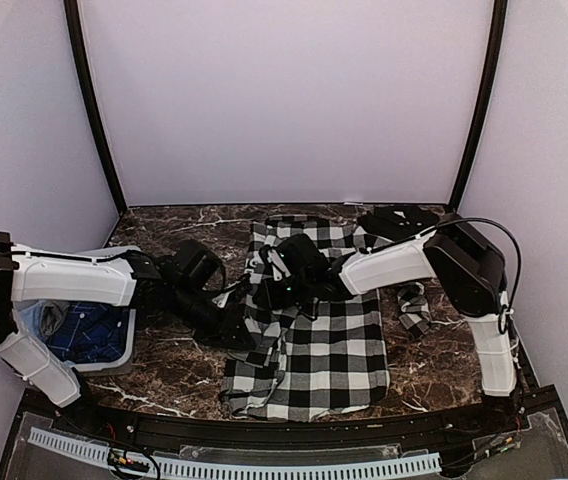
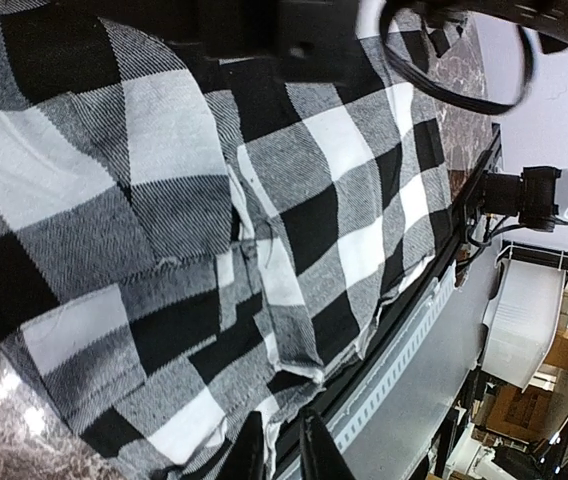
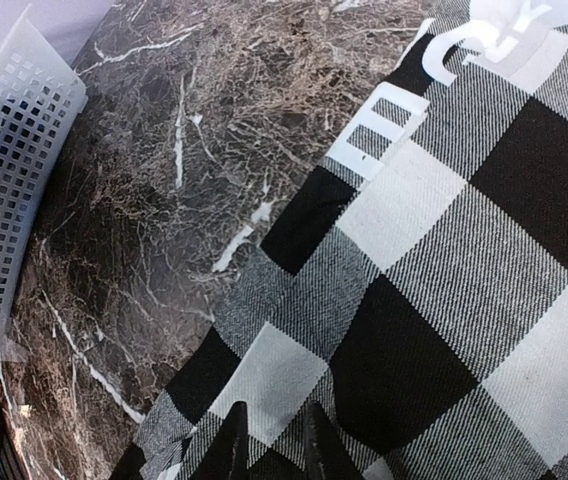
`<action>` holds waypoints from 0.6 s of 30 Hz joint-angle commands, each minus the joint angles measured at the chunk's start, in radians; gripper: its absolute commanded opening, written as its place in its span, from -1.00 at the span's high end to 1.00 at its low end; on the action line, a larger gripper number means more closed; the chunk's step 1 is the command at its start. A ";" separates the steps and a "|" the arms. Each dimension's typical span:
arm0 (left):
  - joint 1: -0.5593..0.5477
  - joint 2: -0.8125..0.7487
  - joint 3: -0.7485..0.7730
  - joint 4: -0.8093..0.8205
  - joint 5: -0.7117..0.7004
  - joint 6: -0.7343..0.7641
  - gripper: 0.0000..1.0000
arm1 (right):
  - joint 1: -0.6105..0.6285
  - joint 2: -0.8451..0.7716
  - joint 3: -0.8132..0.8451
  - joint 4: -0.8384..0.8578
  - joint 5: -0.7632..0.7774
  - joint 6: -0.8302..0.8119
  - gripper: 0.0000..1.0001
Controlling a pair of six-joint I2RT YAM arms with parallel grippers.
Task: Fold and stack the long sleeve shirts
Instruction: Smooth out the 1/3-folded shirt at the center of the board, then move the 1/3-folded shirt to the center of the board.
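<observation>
A black-and-white check long sleeve shirt (image 1: 324, 340) lies spread on the dark marble table (image 1: 164, 370). My left gripper (image 1: 244, 325) sits at the shirt's left edge. In the left wrist view the gripper (image 2: 282, 455) has its narrow jaws a little apart above the shirt's (image 2: 164, 200) edge. My right gripper (image 1: 276, 270) reaches over the shirt's upper left. In the right wrist view the gripper (image 3: 271, 450) is shut on a fold of the check cloth (image 3: 414, 300). White block letters (image 3: 384, 130) on the check cloth show there.
A white perforated basket (image 1: 129, 330) with blue cloth (image 1: 84, 335) inside stands at the left, and also shows in the right wrist view (image 3: 4, 180). A check sleeve (image 1: 414, 310) trails off to the right. The table's front rail (image 1: 264, 465) runs along the near edge.
</observation>
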State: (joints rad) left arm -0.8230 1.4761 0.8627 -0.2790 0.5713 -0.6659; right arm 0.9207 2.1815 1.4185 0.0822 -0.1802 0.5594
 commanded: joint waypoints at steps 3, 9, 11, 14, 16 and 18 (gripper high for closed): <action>-0.005 0.132 0.100 0.094 0.002 0.024 0.76 | -0.024 -0.161 0.002 -0.052 0.086 -0.019 0.65; 0.005 0.290 0.228 0.146 -0.078 0.001 0.78 | -0.083 -0.260 -0.046 -0.124 0.142 -0.023 0.65; 0.018 0.343 0.270 0.176 -0.087 -0.020 0.78 | -0.098 -0.285 -0.064 -0.143 0.152 -0.024 0.65; 0.053 0.415 0.313 0.228 -0.122 -0.054 0.85 | -0.115 -0.325 -0.093 -0.167 0.171 -0.032 0.66; 0.086 0.470 0.330 0.241 -0.105 -0.068 0.87 | -0.123 -0.359 -0.111 -0.193 0.203 -0.039 0.66; 0.113 0.512 0.331 0.257 -0.087 -0.076 0.88 | -0.130 -0.393 -0.136 -0.213 0.232 -0.047 0.66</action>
State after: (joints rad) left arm -0.7685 1.9255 1.1736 -0.0700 0.4881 -0.7071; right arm 0.7967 1.8549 1.3281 -0.0669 -0.0177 0.5385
